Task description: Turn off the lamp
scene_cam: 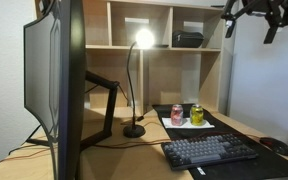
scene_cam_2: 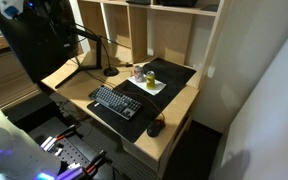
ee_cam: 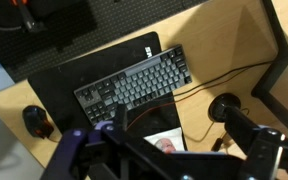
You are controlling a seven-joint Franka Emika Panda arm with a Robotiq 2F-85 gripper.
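wrist view, looking down: only the round base of the lamp (ee_cam: 224, 106) shows, at right, just off the dark mat under the kbd.

handling (judgement):
- stem (scene_cam: 132, 90): thin curved gooseneck, prob bends w/ little force. not a place to grab or push.
- base: small, flat, looks light. a sideways shove could slide or tip the whole thing, so press straight down if the switch is there.
- head (scene_cam: 144, 38): small, round, glowing, so lamp is on. sits high on the stem, so any push here swings it.
- switch: too small to make out in any view. cannot tell if it is on base, head or cord.

gripper (scene_cam: 250, 22): up high at the edge of the view, fingers spread wide, holding nothing, well apart from lamp.

room + surface:
- shelf unit (scene_cam_2: 212, 40), light wood, stands on the back of the desk. lamp head is just in front of it.
- desk (scene_cam: 124, 160): smooth pale wood, likely low grip for the base.
- monitor (scene_cam: 49, 70) on thick monitor arm (scene_cam: 104, 95), crowding the lamp on that side.
- kbd (scene_cam: 209, 150) near the front edge.
- white sheet (scene_cam: 167, 122) w/ two cans (scene_cam: 177, 114), near the base.
- mouse (scene_cam: 276, 146) beside kbd.
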